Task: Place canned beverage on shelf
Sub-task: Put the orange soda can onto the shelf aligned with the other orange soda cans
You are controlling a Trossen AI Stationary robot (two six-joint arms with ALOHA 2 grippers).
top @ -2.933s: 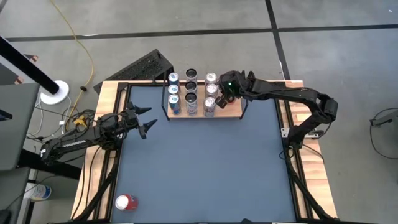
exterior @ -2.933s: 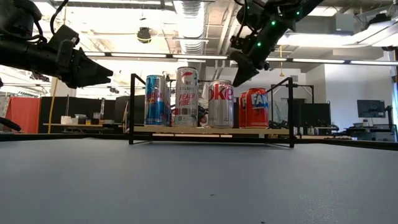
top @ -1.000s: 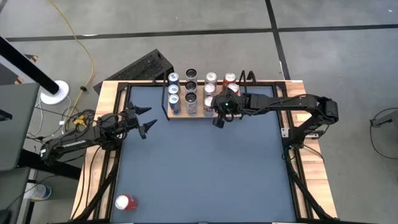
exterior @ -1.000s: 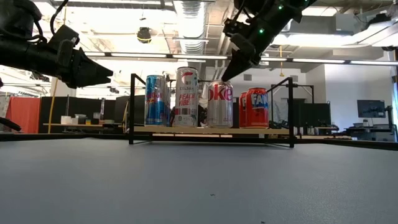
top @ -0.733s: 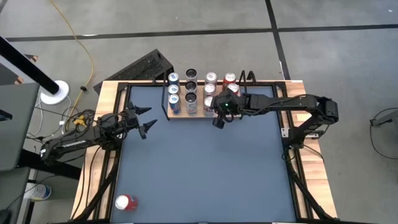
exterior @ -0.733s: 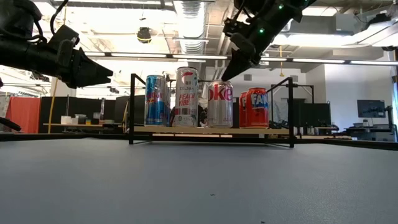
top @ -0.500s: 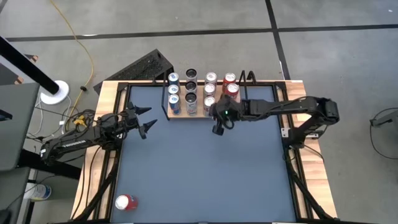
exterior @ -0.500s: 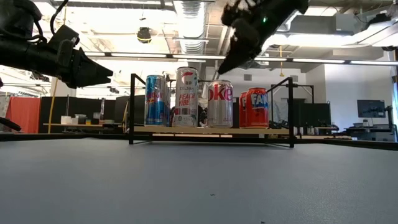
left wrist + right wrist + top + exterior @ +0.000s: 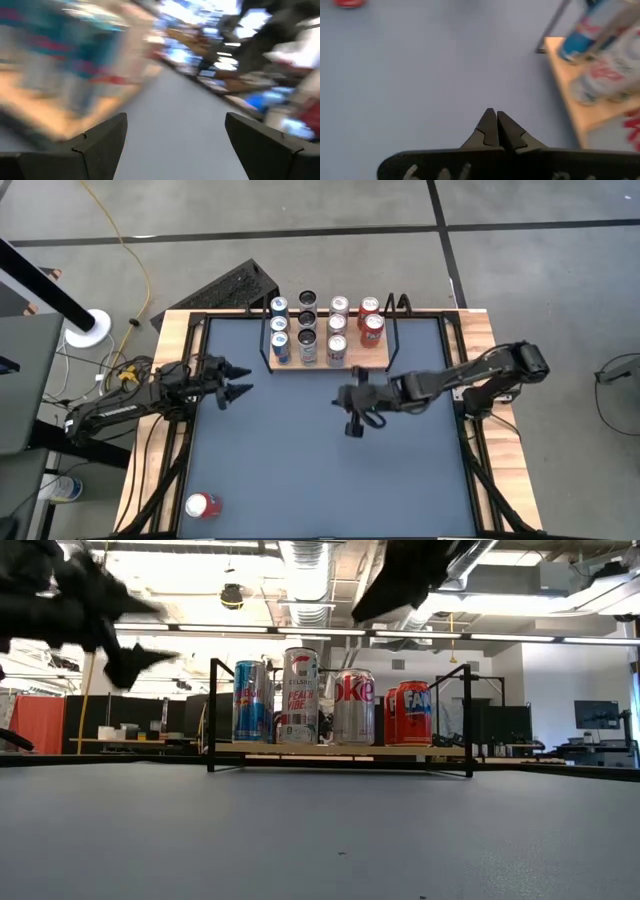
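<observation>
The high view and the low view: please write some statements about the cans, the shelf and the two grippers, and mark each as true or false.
1. The shelf holds several upright cans. True.
2. The right gripper is closed on a can. False: it is shut and empty, over bare tabletop.
3. A red can lies near the table's front left corner. True.
4. The left gripper is shut. False: its fingers stand apart.

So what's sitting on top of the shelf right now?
The shelf holds eleven upright cans in four columns: three blue ones, three dark-topped, three silver, two red. From table height the front cans hide those behind.
</observation>
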